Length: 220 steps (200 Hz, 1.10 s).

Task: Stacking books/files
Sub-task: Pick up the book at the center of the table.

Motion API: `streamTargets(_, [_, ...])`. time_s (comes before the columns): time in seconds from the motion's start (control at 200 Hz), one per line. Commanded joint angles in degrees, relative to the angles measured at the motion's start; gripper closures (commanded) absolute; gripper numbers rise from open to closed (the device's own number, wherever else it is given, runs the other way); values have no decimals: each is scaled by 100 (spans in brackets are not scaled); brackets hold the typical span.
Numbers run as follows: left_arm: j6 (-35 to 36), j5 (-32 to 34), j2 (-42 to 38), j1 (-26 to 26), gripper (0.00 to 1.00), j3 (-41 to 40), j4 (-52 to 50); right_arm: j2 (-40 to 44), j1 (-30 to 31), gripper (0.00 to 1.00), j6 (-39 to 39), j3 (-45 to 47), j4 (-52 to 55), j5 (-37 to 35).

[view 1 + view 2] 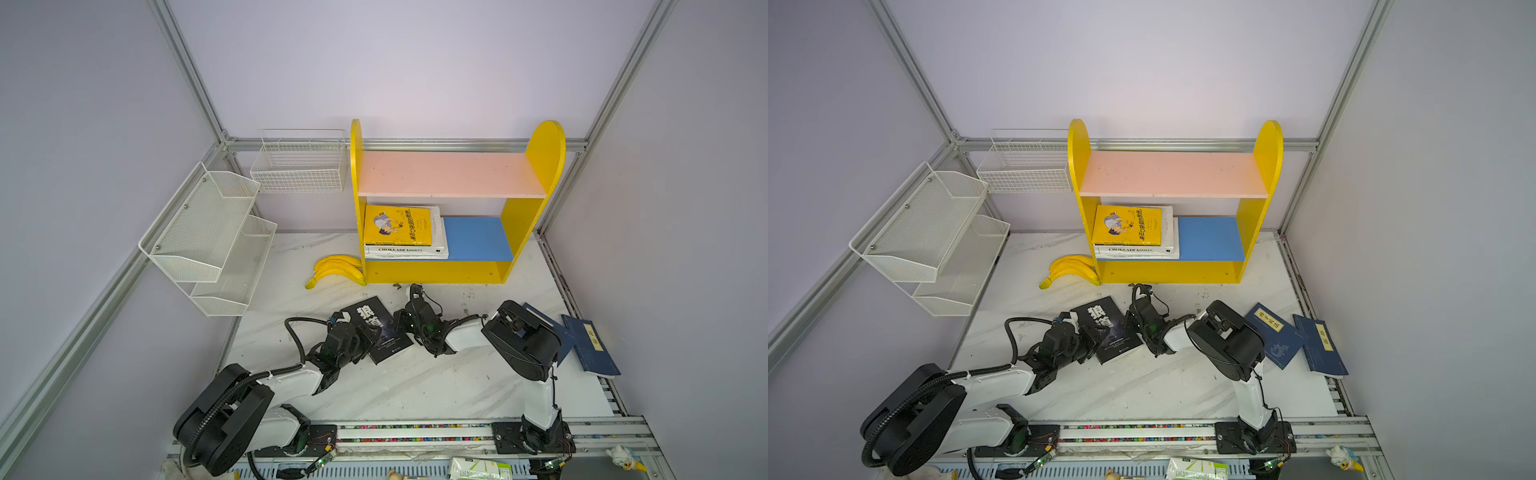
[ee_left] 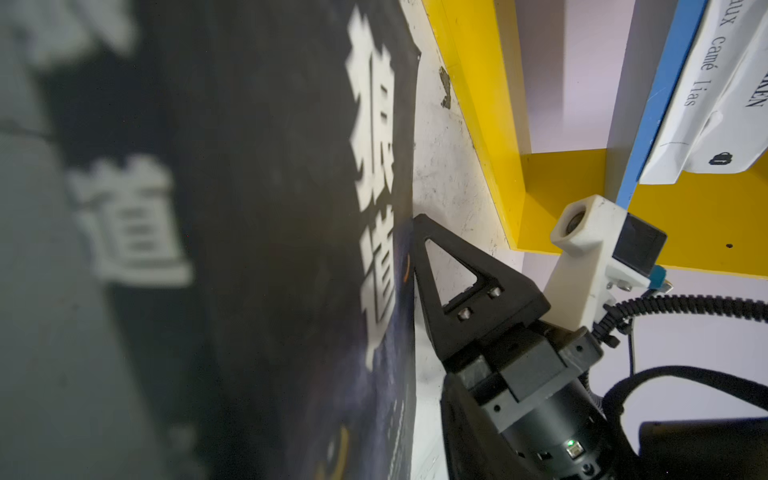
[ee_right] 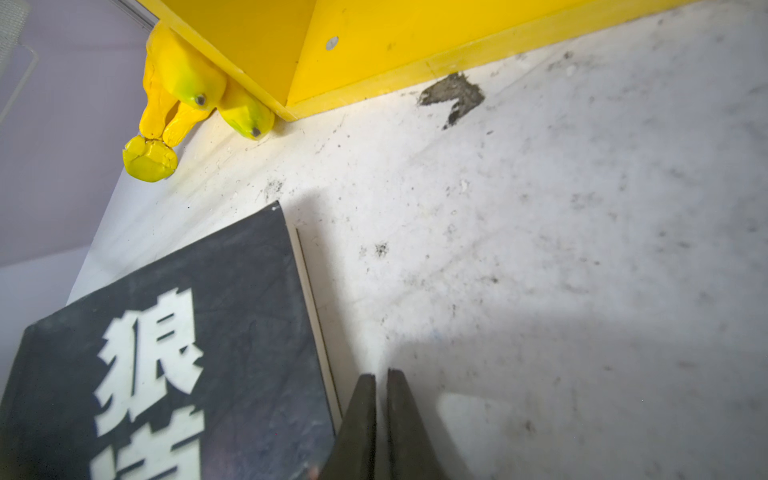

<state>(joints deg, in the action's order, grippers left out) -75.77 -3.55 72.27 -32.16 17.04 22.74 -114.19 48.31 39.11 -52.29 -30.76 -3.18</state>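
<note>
**Black book between my two end effectors**

The black book (image 1: 376, 328) lies cover up on the desk (image 1: 415, 382), in front of the shelf (image 1: 436, 272), with its white characters showing. My right end effector (image 3: 381, 376) is pressed together with nothing between its fingers. It sits low on the desk, and in the left wrist view its tip touches the book's page edge. My left end effector (image 1: 368, 332) is at the opposite side of the book, over the cover. The left wrist view shows the blurred cover close up; those fingers are half spread, not pinching the book.

The yellow book (image 1: 397, 225) lies flat on top of the white books (image 1: 438, 241). That stack rests on the blue board at the left end of the shelf's lower compartment.

A navy book (image 1: 1273, 334) and a second navy book (image 1: 1318, 345) lie just beside each other on the desk to my right, well apart from the black book.

The bananas (image 1: 336, 270) lie on the desk against the shelf's left foot.
</note>
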Motion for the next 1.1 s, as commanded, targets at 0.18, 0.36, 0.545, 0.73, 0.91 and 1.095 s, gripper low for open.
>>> streamTargets(0.18, [179,228,-346,70,63,218,-160,-489,104,86,-42,154,1292,310])
streamTargets(0.36, [213,58,-429,70,76,87,583,-263,107,85,-90,-12,1284,375])
streamTargets(0.545, [370,-28,-824,75,88,156,569,317,92,81,-187,-200,1272,457])
streamTargets(0.73, [585,-248,-1378,70,95,292,168,1407,-38,65,-170,-223,1406,249])
streamTargets(0.91, [1152,-1021,-1768,75,100,812,-505,2696,-551,34,26,137,1450,-47])
streamTargets(1.095, [1645,-1712,-2040,70,100,1569,-950,4209,-1345,8,254,550,1450,235])
